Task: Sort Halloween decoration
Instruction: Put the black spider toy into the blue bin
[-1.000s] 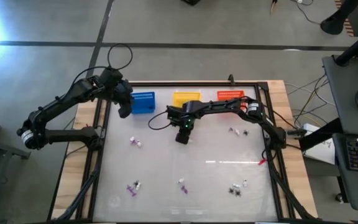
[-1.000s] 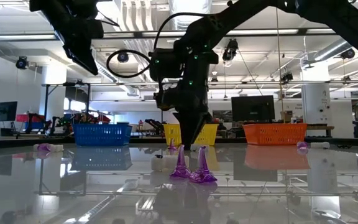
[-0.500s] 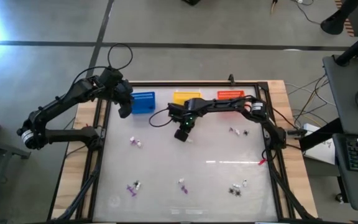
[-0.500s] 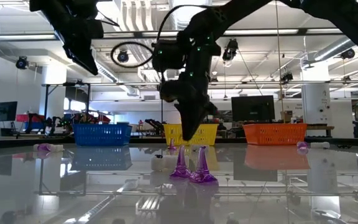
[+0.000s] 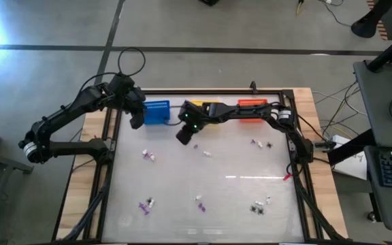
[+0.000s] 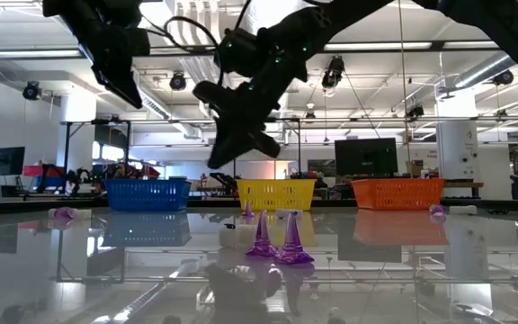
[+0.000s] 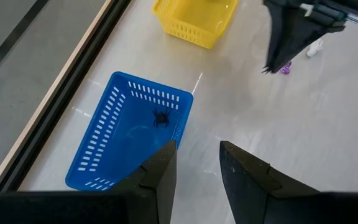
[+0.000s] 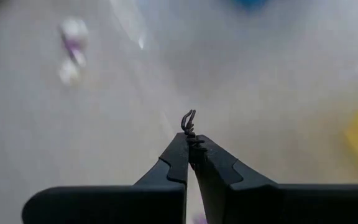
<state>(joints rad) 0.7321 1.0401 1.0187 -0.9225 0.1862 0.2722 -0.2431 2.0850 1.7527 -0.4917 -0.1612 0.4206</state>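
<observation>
Trinkets lie scattered over the table (image 5: 237, 184); one small black trinket (image 8: 188, 122) we see pinched at the tips of the right gripper (image 8: 192, 144), clamped on it and lifted above the surface between the blue basket (image 5: 156, 112) and yellow basket (image 5: 208, 106). Left gripper (image 7: 194, 152) hangs over the blue basket, fingers parted, holding nothing

The right arm is stretched across the far part of the worktop from its right side, its wrist tilted downward. The right gripper (image 5: 184, 135) is raised above the surface, and its jaws are pressed together on a small black trinket (image 8: 189, 124). The left arm is bent at the far left, with the left gripper (image 5: 136, 120) held aloft, jaws parted.
</observation>
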